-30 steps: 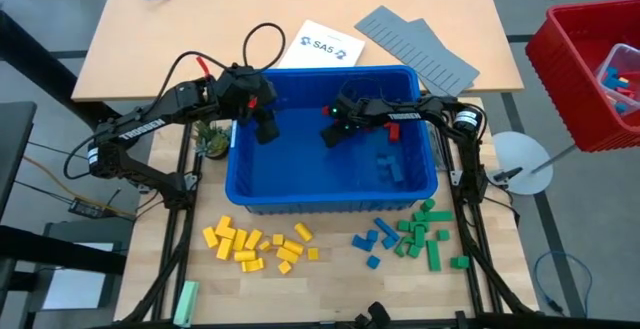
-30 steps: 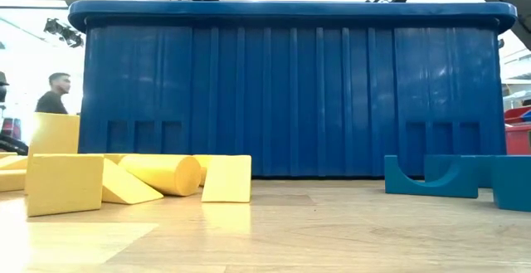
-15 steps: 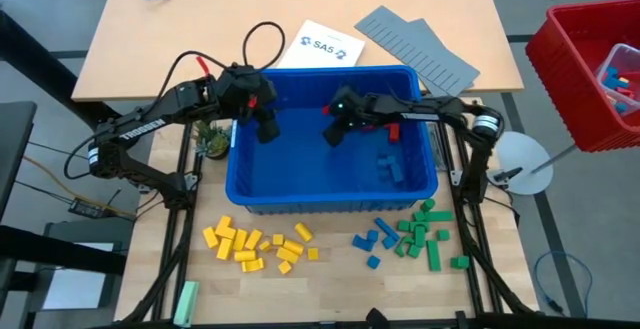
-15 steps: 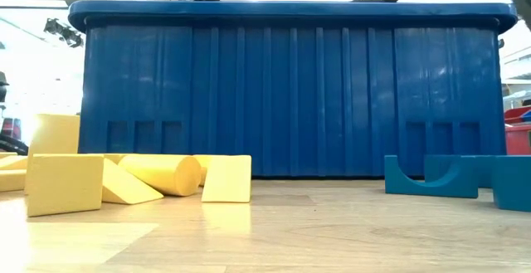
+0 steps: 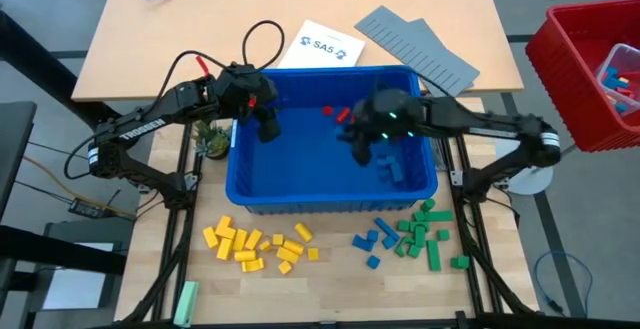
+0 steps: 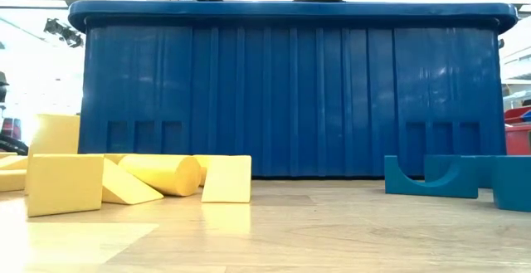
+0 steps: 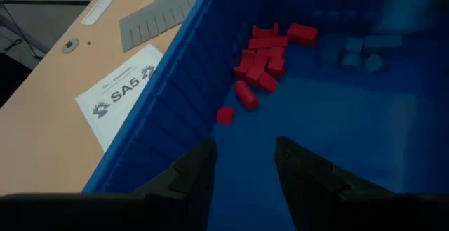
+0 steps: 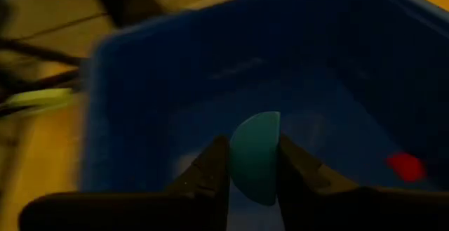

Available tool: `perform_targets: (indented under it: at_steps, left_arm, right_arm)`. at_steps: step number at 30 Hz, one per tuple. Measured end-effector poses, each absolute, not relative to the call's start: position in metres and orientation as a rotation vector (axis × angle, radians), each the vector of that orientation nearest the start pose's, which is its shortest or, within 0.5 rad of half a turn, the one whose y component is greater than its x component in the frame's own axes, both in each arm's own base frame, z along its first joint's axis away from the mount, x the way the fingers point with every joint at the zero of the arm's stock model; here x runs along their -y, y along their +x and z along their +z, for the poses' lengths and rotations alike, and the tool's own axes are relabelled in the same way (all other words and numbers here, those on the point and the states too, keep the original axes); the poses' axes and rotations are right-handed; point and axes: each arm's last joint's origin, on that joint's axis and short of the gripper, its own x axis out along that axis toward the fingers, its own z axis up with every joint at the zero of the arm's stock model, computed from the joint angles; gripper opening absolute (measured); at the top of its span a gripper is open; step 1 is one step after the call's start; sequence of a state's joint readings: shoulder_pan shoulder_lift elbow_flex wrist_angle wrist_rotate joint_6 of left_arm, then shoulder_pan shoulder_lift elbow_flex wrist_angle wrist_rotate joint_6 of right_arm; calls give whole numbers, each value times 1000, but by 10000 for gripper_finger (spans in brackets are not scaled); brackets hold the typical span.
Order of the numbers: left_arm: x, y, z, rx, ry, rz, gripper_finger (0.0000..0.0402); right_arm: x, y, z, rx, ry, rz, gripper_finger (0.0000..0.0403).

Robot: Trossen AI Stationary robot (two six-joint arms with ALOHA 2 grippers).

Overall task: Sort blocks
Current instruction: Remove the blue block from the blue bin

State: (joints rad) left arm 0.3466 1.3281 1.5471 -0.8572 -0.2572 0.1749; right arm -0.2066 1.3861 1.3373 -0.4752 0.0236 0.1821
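You have yellow blocks (image 5: 258, 246), blue blocks (image 5: 374, 239) and green blocks (image 5: 428, 231) grouped on the bench (image 5: 330, 279), red blocks (image 7: 266, 54) remain in the bin (image 5: 330, 201), your right claw (image 8: 254, 162) grasps a teal block (image 8: 254, 154), your left claw (image 7: 244, 166) hangs released.

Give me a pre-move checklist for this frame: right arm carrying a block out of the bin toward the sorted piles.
1. Right end effector shut on the teal half-round foam block: ok.
2. Block lifted above the large blue plastic bin's rim: cannot tell.
3. Left end effector open, empty, parked inside the bin's left side: ok.
4. Arms apart from each other in the high view: ok.
5. Small red rectangular blocks remaining in the bin: ok.
6. Blue-green pile has free floor beside it: ok.
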Motion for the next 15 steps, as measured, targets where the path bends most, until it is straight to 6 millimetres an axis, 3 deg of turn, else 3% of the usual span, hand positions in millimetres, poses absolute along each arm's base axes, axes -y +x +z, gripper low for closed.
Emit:
perform_targets:
  at_steps: [7, 11, 15]
  left_arm:
    - [-95, 242, 414, -696, 132, 526, 158]
    - [-95, 242, 414, -692, 115, 532, 158]
    - [-95, 242, 414, -690, 106, 535, 158]
  right_arm:
    - [-18, 260, 395, -445, 251, 12, 76]
    - [-55, 251, 397, -469, 354, 123, 77]
    - [-92, 254, 386, -550, 408, 216, 77]
